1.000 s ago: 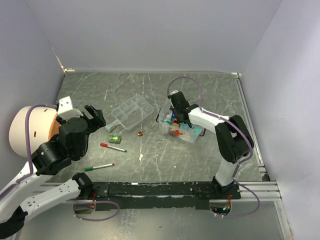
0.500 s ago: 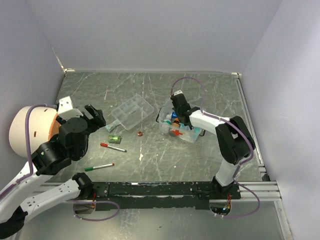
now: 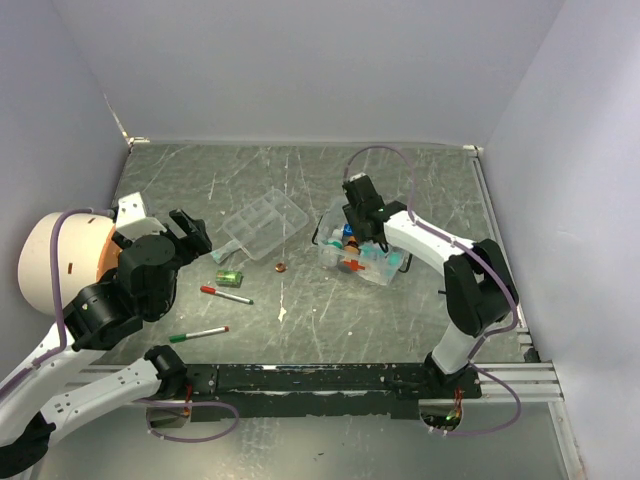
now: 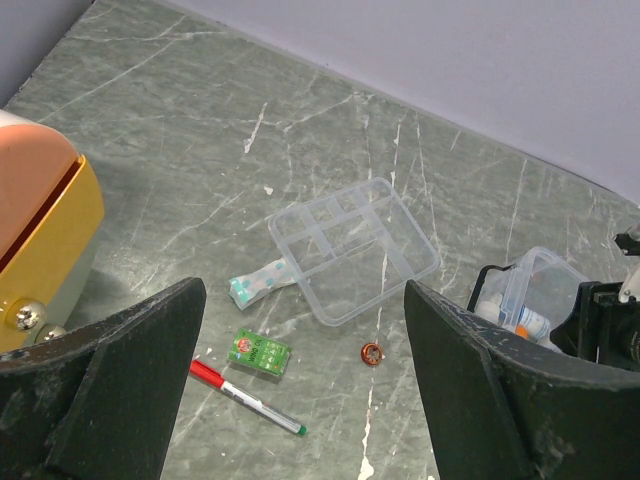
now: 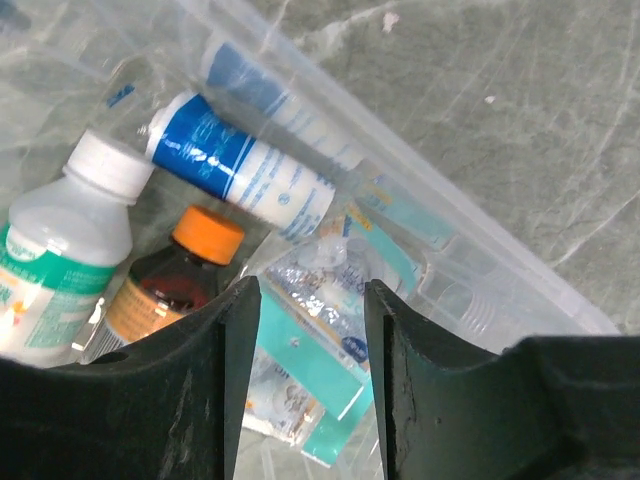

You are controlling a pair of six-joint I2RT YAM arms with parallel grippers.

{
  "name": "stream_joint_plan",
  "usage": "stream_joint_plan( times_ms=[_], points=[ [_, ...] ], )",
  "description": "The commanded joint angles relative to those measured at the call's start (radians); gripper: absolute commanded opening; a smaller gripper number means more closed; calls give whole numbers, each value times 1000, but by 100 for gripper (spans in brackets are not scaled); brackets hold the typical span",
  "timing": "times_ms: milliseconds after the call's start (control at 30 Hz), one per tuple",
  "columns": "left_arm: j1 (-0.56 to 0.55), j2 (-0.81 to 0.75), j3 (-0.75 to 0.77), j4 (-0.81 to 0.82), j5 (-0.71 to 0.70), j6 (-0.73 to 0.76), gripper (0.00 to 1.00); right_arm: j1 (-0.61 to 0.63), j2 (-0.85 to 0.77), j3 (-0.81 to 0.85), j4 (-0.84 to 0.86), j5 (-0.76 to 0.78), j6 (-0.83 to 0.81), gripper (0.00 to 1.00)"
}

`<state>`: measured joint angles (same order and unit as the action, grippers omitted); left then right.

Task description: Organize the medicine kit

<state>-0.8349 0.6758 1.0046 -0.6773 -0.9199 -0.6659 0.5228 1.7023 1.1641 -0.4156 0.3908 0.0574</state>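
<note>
Clear-plastic bin [image 3: 392, 272]: directly under my right hand [image 5: 308, 300], parted, gripping nothing.
Red pen [image 3: 225, 294]: nearer my left hand [image 4: 302, 300], wide, empty.

I'm looking at a grey-green marbled tabletop [image 3: 300, 310] streaked with white scratches. Pale lilac walls [image 3: 300, 70] rise behind it, and a metal rail [image 3: 499, 250] lines its right edge.

table [image 3: 300, 300]: grey-green stone look, scratched, matt | tray [image 4: 352, 250]: clear glossy plastic | bin [image 5: 470, 285]: clear plastic | tube [image 5: 240, 165]: glossy
</note>
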Motion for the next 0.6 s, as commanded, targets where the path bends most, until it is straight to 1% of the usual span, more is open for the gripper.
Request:
stream_joint_plan(
  times_ms=[0,100,233,267,300,333,400,567],
  points=[
    [4,-9,-4,15,2,9,91,-7,-5,19,-174,-79,-11,46],
    [4,-11,-7,21,4,15,91,-10,-9,13,-203,-134,-90,45],
    [3,-1,-4,19,4,16,91,-25,-22,53,-252,-193,-158,45],
    [4,2,-3,16,3,15,91,-25,-23,67,-270,-245,-172,45],
    [4,3,-2,15,1,15,91,-50,-17,79,-290,-287,-188,45],
    [4,4,-1,15,1,13,91,-52,-10,88,-311,-308,-201,46],
    [4,4,-2,17,-1,13,91,-53,9,87,-319,-313,-206,47],
    [4,6,-6,22,-5,18,91,-53,48,77,-316,-253,-221,47]
  ],
)
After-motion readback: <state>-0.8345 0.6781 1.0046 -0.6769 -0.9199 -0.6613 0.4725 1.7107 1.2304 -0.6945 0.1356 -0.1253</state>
